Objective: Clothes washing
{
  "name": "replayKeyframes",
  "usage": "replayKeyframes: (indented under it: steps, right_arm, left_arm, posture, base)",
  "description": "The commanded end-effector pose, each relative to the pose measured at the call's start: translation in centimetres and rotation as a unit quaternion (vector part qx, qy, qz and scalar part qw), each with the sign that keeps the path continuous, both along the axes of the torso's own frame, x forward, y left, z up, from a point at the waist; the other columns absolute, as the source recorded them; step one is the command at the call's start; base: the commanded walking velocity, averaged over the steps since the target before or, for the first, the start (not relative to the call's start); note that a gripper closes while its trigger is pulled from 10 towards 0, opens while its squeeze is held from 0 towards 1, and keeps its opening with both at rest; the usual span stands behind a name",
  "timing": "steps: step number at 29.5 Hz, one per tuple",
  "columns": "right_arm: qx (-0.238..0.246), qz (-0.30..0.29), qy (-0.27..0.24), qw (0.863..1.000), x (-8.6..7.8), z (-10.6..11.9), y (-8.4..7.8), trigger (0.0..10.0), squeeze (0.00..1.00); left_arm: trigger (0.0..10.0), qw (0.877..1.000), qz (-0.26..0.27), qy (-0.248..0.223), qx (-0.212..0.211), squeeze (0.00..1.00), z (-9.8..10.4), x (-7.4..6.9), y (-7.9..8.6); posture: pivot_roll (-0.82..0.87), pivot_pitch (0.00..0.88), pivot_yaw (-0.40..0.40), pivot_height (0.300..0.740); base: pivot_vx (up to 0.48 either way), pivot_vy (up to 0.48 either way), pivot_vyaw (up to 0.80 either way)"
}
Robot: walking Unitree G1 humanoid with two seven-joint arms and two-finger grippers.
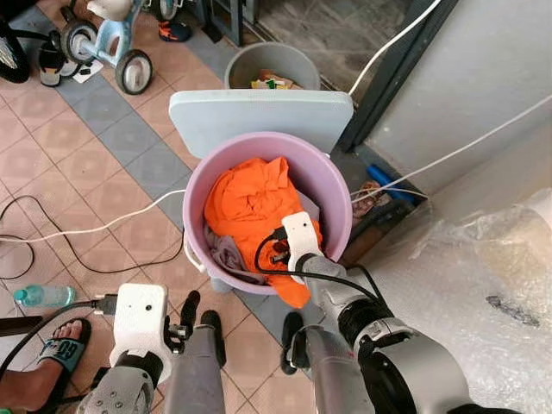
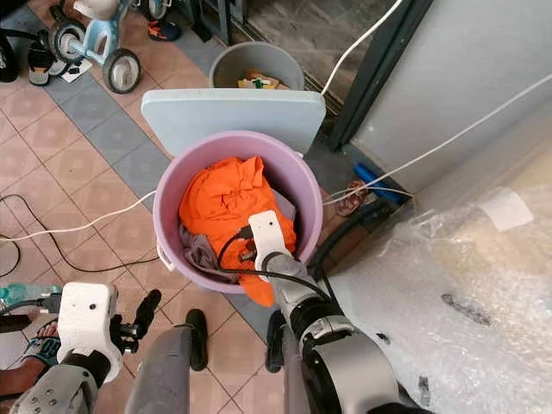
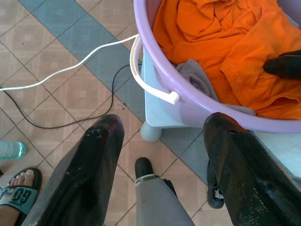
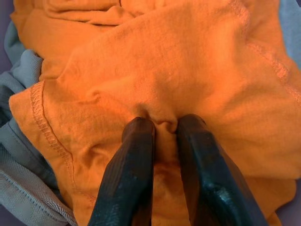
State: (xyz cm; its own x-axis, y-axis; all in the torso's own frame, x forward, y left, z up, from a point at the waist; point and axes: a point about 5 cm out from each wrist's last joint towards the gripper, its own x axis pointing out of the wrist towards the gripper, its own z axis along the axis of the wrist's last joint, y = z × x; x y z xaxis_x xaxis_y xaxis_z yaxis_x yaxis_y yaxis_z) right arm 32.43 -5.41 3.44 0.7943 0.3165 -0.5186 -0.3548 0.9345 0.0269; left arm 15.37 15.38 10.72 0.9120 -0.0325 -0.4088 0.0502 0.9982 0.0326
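Right end effector pinched tight on a fold of orange shirt, which lies in purple tub atop grey cloth. Left end effector spread wide above floor tiles, gripping nothing

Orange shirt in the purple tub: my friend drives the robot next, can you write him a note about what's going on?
Right tool: shut, pinching a fold of the orange shirt.
Left tool: open, holding nothing, low beside the purple tub, above the floor tiles.
Shirt lies on top of grey clothes inside the tub; one corner hangs over the near rim.
Done: shirt gripped.
Left: lift it out and carry it to the wash.
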Motion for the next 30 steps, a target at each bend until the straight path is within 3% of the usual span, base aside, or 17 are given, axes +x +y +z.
replayKeyframes:
  steps: [1, 9, 11, 13, 15, 17, 18, 19, 23, 24, 26, 28, 30]
  right_arm:
    - [0.008, -0.021, 0.038, 0.999, -0.7, -1.3, -0.8, 0.0, 0.0]
    - [0.028, -0.019, 0.028, 0.999, 0.0, -0.4, -0.7, 0.0, 0.0]
    - [0.084, -0.024, -0.015, 0.996, 1.3, 1.7, -0.2, 0.0, 0.0]
    - [0.108, -0.022, -0.037, 0.993, 1.9, 2.8, 0.0, 0.0, 0.0]
    - [0.159, -0.006, -0.119, 0.98, 3.6, 6.5, -0.1, 0.0, 0.0]
    - [0.176, 0.0, -0.142, 0.974, 4.0, 7.6, -0.2, 0.0, 0.0]
    - [0.19, 0.005, -0.176, 0.966, 4.5, 9.2, -0.5, 0.0, 0.0]
    - [0.22, 0.015, -0.243, 0.945, 5.1, 12.8, -1.4, 0.0, 0.0]
    - [0.222, 0.011, -0.326, 0.919, 5.5, 17.0, -3.1, 0.0, 0.0]
    - [0.222, 0.011, -0.326, 0.919, 5.5, 17.0, -3.1, 0.0, 0.0]
    - [0.214, -0.005, -0.389, 0.896, 4.8, 20.1, -5.2, 0.0, 0.0]
    - [0.205, -0.01, -0.414, 0.887, 4.2, 21.2, -6.2, 0.0, 0.0]
    - [0.179, -0.016, -0.441, 0.879, 2.7, 22.0, -7.7, 0.0, 0.0]
  left_arm:
    - [10.0, 1.0, 0.006, 0.019, -0.001, 0.0, -0.8, -0.3, 0.0]
    - [10.0, 1.0, 0.019, 0.015, -0.008, 0.0, -1.2, 0.7, 0.0]
    - [10.0, 1.0, 0.018, 0.007, -0.008, 0.0, -1.2, 1.4, 0.0]
    - [10.0, 1.0, 0.018, 0.005, -0.007, 0.0, -1.4, 1.9, 0.0]
    - [10.0, 1.0, 0.013, -0.007, -0.01, 0.0, -1.4, 2.9, -0.1]
    - [10.0, 1.0, 0.011, -0.01, -0.01, 0.0, -1.5, 3.2, -0.2]
    - [10.0, 1.0, 0.009, -0.016, -0.011, 0.0, -1.5, 3.7, -0.3]
    - [10.0, 1.0, 0.006, -0.029, -0.011, 0.0, -1.4, 4.9, -0.5]
    - [10.0, 0.999, -0.001, -0.046, -0.019, 0.0, -1.5, 7.0, -0.9]
    - [10.0, 0.999, -0.001, -0.046, -0.019, 0.0, -1.5, 7.0, -0.9]
    - [10.0, 0.998, -0.016, -0.061, -0.025, 0.0, -1.4, 8.3, -1.6]
    - [10.0, 0.997, -0.02, -0.068, -0.029, 0.0, -1.4, 9.0, -1.9]
    - [10.0, 0.996, -0.027, -0.082, -0.031, 0.0, -1.3, 9.8, -2.7]
  posture:
    - [0.21, 0.372, -0.082, 0.74]
    - [0.21, 0.342, -0.093, 0.74]
    - [0.19, 0.322, -0.091, 0.74]
    - [0.18, 0.311, -0.091, 0.74]
    - [0.16, 0.273, -0.086, 0.74]
    - [0.16, 0.266, -0.085, 0.74]
    - [0.14, 0.242, -0.08, 0.74]
    - [0.12, 0.221, -0.075, 0.74]
    - [0.07, 0.161, -0.059, 0.74]
    - [0.07, 0.161, -0.059, 0.74]
    - [0.02, 0.117, -0.039, 0.74]
    - [0.0, 0.097, -0.028, 0.74]
    - [-0.01, 0.07, -0.012, 0.74]
  base:
    - [0.0, 0.0, 0.0]
    - [0.0, 0.0, 0.0]
    - [0.0, 0.0, 0.0]
    - [0.0, 0.0, 0.0]
    - [0.0, 0.0, 0.0]
    - [0.0, 0.0, 0.0]
    - [0.0, 0.0, 0.0]
    - [0.0, 0.0, 0.0]
    - [0.0, 0.0, 0.0]
    - [0.0, 0.0, 0.0]
    - [0.0, 0.0, 0.0]
    - [0.0, 0.0, 0.0]
    - [0.0, 0.0, 0.0]
